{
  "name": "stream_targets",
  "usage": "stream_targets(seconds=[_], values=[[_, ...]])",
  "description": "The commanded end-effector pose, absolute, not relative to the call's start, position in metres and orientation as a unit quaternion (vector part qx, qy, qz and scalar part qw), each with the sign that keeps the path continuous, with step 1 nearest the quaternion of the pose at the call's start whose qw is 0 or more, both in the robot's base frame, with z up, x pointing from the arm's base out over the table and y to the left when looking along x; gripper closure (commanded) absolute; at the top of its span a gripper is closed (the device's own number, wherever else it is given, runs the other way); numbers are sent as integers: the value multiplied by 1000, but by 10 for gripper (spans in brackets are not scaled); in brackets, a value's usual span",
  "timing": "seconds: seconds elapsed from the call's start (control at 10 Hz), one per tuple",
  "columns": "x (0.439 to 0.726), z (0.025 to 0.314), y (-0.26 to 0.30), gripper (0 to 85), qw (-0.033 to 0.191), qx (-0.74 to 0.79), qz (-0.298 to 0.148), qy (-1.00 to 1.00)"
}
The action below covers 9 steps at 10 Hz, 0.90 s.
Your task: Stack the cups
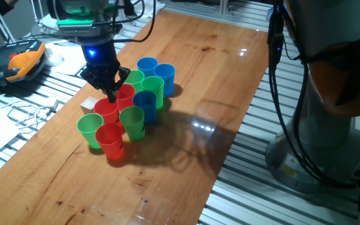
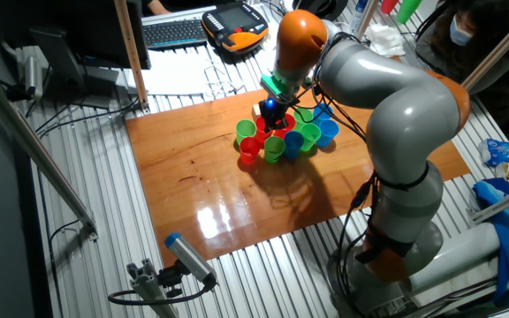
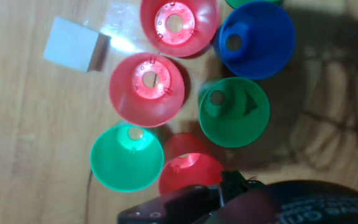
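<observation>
Hovering end effector [image 1: 112, 95] pointing down, fingertips just above clustered cups [image 1: 130, 103]

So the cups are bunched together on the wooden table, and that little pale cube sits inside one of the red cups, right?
Not quite. The cube sits on the bare table beside the red cups, not inside one; the hand view shows it. The cups are indeed bunched together on the wooden table.

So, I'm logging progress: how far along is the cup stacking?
Nothing looks stacked: the cups stand singly in a tight cluster on the table, openings up. In hand: the pincer hangs low over a red cup, holding nothing visible. All the stacking remains.
</observation>
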<state>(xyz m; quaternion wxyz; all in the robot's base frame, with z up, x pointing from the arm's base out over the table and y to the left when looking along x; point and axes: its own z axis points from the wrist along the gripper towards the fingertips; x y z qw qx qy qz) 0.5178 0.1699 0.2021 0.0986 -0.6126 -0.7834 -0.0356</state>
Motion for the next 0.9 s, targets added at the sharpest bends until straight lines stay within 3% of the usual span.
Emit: stream_targets(seconds=[0.0, 0.7, 0.8], values=[[523, 199, 174, 510, 97, -664, -48, -740], [544, 163, 195, 510, 56, -732, -40, -678], [544, 156, 200, 340, 47, -735, -32, -676]])
